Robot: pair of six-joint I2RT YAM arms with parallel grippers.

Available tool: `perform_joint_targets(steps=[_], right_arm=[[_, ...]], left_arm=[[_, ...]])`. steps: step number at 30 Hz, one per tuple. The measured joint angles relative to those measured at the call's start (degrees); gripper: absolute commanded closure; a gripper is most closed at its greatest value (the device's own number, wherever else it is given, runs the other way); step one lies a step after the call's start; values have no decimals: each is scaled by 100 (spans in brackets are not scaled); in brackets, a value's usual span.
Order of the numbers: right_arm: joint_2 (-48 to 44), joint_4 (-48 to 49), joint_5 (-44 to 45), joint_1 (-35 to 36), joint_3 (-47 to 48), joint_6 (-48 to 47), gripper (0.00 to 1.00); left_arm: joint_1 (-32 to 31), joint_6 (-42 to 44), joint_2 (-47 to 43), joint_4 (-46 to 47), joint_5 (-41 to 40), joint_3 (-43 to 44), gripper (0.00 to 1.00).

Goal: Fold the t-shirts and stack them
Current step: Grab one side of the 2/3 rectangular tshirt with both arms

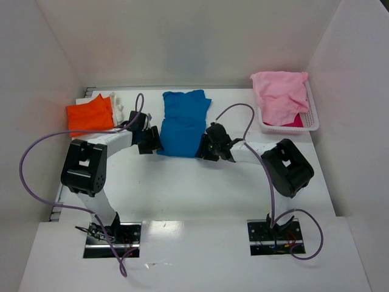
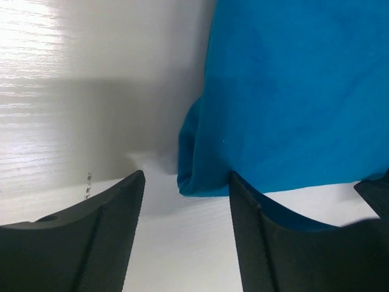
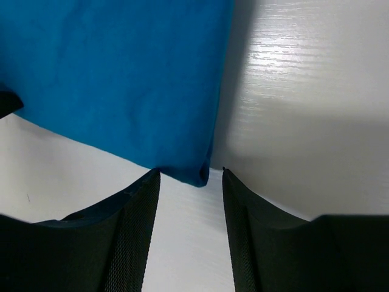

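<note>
White table (image 1: 182, 188) holds blue t-shirt (image 1: 184, 121); left gripper (image 2: 185, 240) and right gripper (image 3: 190, 231) gape, released, at its near corners; pink t-shirt (image 1: 279, 94) half-hides basket (image 1: 313, 118).

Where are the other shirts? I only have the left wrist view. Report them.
Observer: The orange shirt lies at the far left, apart from the blue shirt.
Operator: Now the pink one.
Observer: The pink shirt is heaped in the basket at the far right.
Operator: Give me the right side.
Observer: The right fingers stand open at the blue shirt's near right corner.
</note>
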Motion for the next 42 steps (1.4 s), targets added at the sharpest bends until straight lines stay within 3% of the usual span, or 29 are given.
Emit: perform_joint_targets(steps=[8, 11, 15, 18, 21, 32, 42], right_arm=[[129, 114, 12, 0, 66, 53, 62], [161, 113, 23, 0, 71, 73, 74], [215, 111, 24, 0, 82, 91, 94], [233, 109, 34, 0, 99, 109, 100], [235, 103, 62, 0, 105, 109, 100], [-52, 99, 316, 0, -212, 114, 100], [-1311, -273, 438, 14, -1145, 184, 100]], left_arm=[[-2, -5, 113, 43, 68, 0, 57], [-2, -7, 123, 45, 73, 0, 63], [-2, -9, 140, 86, 137, 0, 80], [-2, -6, 173, 140, 227, 0, 94], [-14, -3, 215, 182, 298, 0, 99], [-337, -154, 72, 276, 335, -241, 100], [-1286, -543, -817, -271, 42, -474, 100]])
